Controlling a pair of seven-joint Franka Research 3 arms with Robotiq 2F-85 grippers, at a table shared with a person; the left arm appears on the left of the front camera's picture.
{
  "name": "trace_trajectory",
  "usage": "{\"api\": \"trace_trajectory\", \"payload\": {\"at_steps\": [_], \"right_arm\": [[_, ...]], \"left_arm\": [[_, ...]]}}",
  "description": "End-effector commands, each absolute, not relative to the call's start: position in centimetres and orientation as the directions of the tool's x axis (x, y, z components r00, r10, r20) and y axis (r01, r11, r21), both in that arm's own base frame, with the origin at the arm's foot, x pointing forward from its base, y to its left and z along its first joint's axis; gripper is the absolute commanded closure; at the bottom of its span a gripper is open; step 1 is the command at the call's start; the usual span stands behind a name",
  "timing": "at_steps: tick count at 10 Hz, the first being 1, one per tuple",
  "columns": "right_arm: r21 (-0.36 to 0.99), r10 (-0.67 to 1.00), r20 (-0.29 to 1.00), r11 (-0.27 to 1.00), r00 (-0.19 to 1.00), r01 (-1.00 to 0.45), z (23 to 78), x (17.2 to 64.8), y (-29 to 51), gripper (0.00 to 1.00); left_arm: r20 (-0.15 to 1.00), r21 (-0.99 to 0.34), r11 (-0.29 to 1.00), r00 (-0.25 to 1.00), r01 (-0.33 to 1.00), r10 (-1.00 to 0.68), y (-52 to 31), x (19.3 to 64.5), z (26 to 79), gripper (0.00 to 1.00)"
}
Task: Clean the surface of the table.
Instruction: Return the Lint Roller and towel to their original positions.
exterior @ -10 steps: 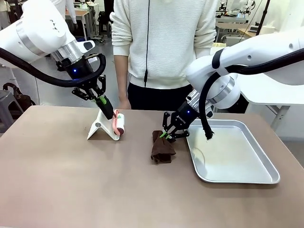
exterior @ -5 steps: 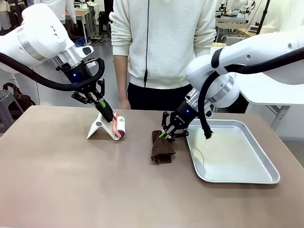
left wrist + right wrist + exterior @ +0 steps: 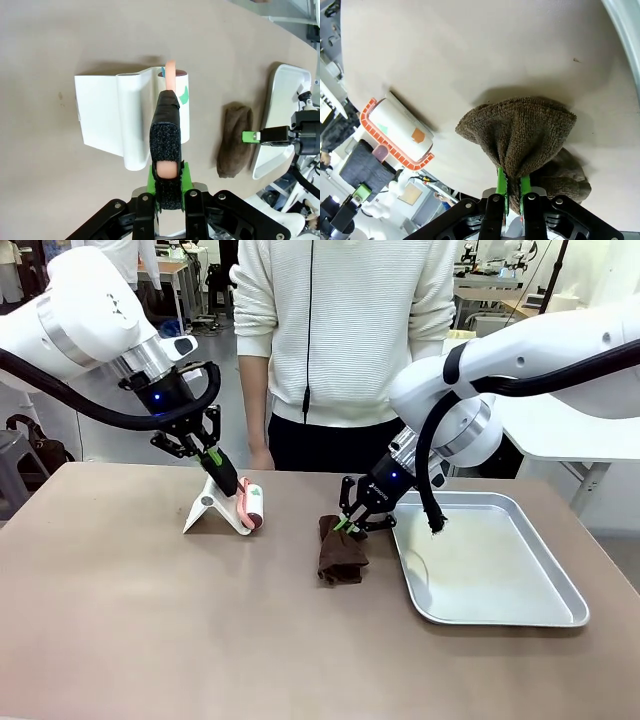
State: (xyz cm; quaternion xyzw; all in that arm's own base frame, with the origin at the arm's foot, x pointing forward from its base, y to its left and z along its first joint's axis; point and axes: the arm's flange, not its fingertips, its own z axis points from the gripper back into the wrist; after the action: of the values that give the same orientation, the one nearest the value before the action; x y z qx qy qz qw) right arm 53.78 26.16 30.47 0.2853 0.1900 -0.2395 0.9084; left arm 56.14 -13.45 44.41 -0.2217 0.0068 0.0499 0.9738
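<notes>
The brownish table (image 3: 150, 640) carries a lint roller (image 3: 252, 506) with a pink and black handle, lying on a white stand (image 3: 205, 510) at the far left of middle. My left gripper (image 3: 222, 474) is shut on the handle's black grip, and the roller (image 3: 183, 95) and stand (image 3: 107, 117) lie just beyond its fingers. A crumpled brown cloth (image 3: 340, 556) rests on the table near the middle. My right gripper (image 3: 346, 525) is shut on its upper fold (image 3: 520, 130), pinching it between the green pads (image 3: 499, 185).
A shiny silver tray (image 3: 500, 620) lies right of the cloth, its rim close to my right gripper. A person in a white sweater stands at the far edge, one hand (image 3: 262, 456) hanging behind the stand. The near half of the table is bare.
My left gripper has come down a little with the roller's handle in its grip. The right gripper and cloth have hardly moved.
</notes>
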Motion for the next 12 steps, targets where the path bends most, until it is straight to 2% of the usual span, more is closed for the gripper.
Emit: {"api": "trace_trajectory", "payload": {"at_steps": [1,4,6,7,8,9,10,12], "right_arm": [[0.392,-0.344,-0.493,0.732,0.799,0.557,30.9,54.6,26.6,0.89],[0.395,-0.34,-0.495,0.732,0.8,0.556,30.9,54.6,26.6,0.89],[0.394,-0.335,-0.498,0.734,0.8,0.553,30.8,54.6,26.6,0.89],[0.4,-0.325,-0.502,0.735,0.801,0.548,30.7,54.7,26.6,0.89],[0.394,-0.317,-0.513,0.738,0.798,0.547,30.7,54.6,26.6,0.5],[0.395,-0.313,-0.518,0.738,0.796,0.547,30.6,54.7,26.7,0.37],[0.397,-0.307,-0.525,0.736,0.794,0.548,30.4,54.7,26.6,0.0],[0.4,-0.303,-0.531,0.734,0.791,0.549,30.3,54.8,26.5,0.0]], "left_arm": [[-0.046,-0.375,0.92,0.993,-0.115,0.106,-12.8,55.9,44.6,0.8],[-0.082,-0.333,0.935,0.991,-0.126,0.105,-13.0,56.3,43.8,0.8],[-0.093,-0.334,0.933,0.99,-0.131,0.106,-13.0,56.5,43.7,0.74],[-0.098,-0.338,0.929,0.988,-0.149,0.122,-12.7,56.5,43.7,0.25],[-0.095,-0.336,0.929,0.987,-0.154,0.13,-12.7,56.5,43.8,0.16],[-0.094,-0.328,0.927,0.983,-0.18,0.158,-12.4,56.4,43.9,0.0],[-0.088,-0.326,0.926,0.981,-0.191,0.171,-12.3,56.3,44.0,0.0],[-0.076,-0.341,0.919,0.98,-0.199,0.184,-11.7,56.0,44.2,0.0]]}}
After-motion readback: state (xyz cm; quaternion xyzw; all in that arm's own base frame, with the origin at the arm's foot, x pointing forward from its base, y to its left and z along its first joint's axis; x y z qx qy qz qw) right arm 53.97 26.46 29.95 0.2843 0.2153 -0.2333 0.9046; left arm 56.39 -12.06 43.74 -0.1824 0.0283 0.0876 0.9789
